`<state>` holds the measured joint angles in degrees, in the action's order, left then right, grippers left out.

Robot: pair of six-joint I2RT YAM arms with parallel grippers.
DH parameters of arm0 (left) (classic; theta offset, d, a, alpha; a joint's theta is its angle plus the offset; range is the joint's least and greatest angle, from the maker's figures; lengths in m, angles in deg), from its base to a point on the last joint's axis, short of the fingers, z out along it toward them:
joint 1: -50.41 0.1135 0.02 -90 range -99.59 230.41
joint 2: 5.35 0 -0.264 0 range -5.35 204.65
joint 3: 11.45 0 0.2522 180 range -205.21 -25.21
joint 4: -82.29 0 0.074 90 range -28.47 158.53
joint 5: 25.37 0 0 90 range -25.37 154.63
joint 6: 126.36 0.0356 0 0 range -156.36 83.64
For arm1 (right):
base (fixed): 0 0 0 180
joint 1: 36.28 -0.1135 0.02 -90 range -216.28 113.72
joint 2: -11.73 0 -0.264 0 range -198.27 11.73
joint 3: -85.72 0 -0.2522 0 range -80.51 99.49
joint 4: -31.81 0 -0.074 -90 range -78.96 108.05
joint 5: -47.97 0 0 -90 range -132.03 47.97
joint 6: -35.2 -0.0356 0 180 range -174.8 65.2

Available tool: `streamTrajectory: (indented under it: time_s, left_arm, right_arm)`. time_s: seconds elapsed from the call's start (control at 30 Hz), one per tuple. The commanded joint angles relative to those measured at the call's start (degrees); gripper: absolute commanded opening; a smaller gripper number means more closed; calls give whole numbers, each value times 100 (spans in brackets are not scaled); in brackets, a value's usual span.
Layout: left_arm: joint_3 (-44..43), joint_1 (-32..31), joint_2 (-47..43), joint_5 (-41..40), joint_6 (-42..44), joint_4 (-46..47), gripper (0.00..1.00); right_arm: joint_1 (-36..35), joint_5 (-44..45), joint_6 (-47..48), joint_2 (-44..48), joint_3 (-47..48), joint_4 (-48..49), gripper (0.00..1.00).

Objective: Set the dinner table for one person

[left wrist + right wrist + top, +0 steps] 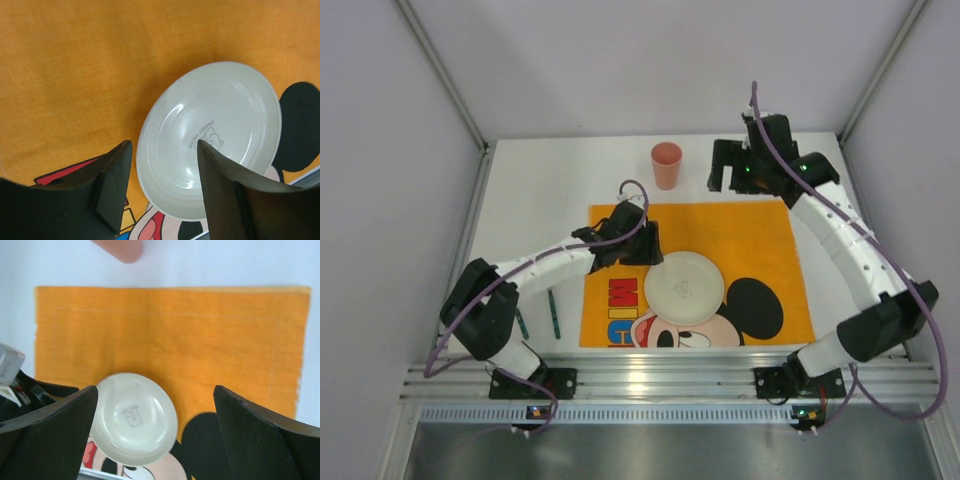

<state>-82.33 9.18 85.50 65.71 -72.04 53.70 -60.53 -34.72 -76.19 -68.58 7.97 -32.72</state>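
The dinner table [535,185] is a white tabletop with an orange Mickey Mouse mat [730,235] on it. A white plate [684,287] lies on the mat near its front. It also shows in the left wrist view [225,125] and in the right wrist view [135,417]. A pink cup [666,165] stands upright behind the mat. My left gripper [645,243] is open and empty over the mat, just left of the plate, and its fingertips [164,145] frame the plate's near rim. My right gripper [725,168] is open, empty, and raised at the back, right of the cup.
Two dark green utensils [554,314] [522,322] lie on the table left of the mat, by the left arm. A ribbed aluminium rail [660,375] runs along the near edge. White walls enclose the table on three sides.
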Motion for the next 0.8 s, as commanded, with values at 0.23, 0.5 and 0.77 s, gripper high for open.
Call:
streamTrajectory:
  time_s: [0.23,0.5,0.77]
  left_arm:
    - [-687,10,-1912,-1074,-88,-1030,62]
    - [-264,19,-3151,-1716,-422,-1917,62]
    - [-396,28,-3407,-2235,-387,-2603,64]
  right_arm:
    - [210,-1223,-66,-3523,3321,1104,100]
    - [236,-451,-937,-5626,5091,1560,100]
    - [210,-230,-1262,-6075,4783,1578,67]
